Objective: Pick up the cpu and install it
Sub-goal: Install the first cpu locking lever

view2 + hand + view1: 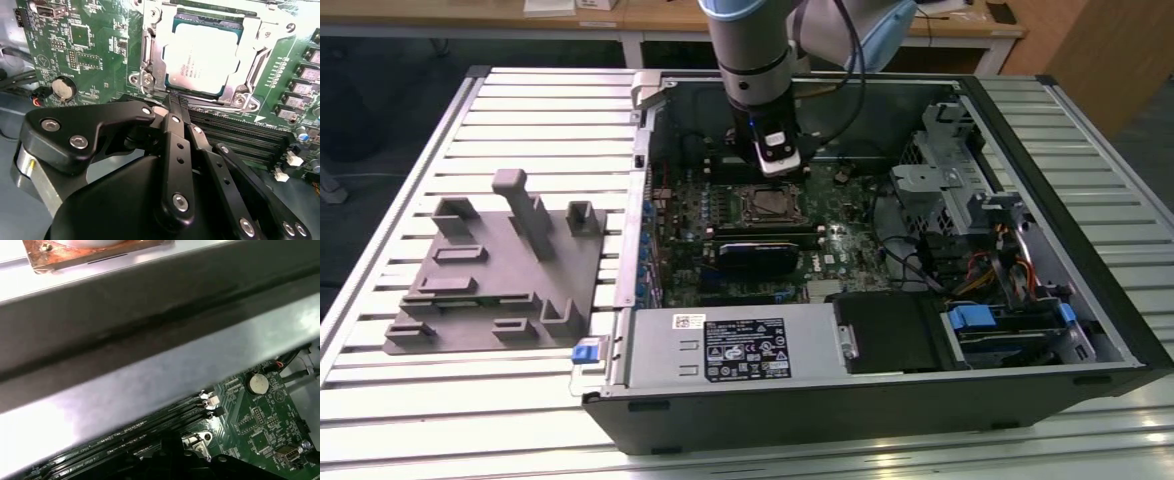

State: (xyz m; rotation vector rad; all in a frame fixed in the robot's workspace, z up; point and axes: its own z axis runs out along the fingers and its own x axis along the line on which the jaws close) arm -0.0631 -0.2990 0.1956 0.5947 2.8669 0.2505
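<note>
Cpu [202,57] sits flat in the motherboard socket [150,55], upper centre of the second wrist view, just beyond the tool [176,102], whose fingers meet closed and empty, tips pointing toward its near edge.

The cpu [204,57] is sitting in its socket on the motherboard [95,45], inside the open computer case [1107,330]. The gripper [775,166] is hanging over the board, just beside the socket. The gray fixture [494,275] is lying on the table [400,200], at the exterior view's left of the case.
</note>
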